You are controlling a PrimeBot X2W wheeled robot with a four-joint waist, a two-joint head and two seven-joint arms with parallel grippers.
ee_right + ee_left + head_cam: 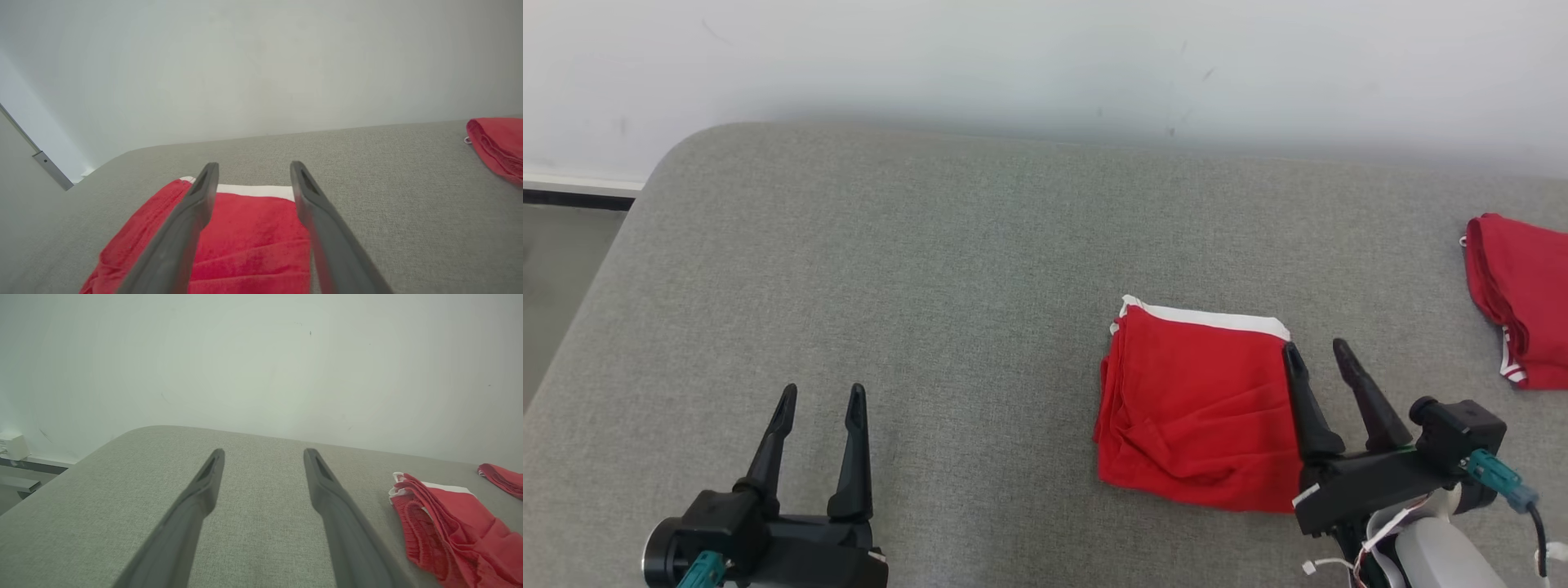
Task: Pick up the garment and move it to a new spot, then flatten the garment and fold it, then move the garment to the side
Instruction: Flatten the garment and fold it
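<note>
The garment (1192,400) lay folded into a rough red square on the grey padded surface (931,269), right of its middle and well in from the far edge. A white band (1217,317) ran along the side facing the far edge, and the stacked folds showed along its left side. Creases crossed the near half.

The right gripper (1315,347) stood at the garment's right edge, its two dark fingers spread wide with nothing between them. In the right wrist view they reached over the red cloth, the white band showing between their tips. They did not touch the cloth.

The left gripper (822,390) sat well apart near the left of the near edge, also spread wide and empty, over bare grey fabric.

A second red garment (1523,294) lay at the surface's right edge, clear of the first. Beyond the far edge rose a plain pale wall (1013,57).
</note>
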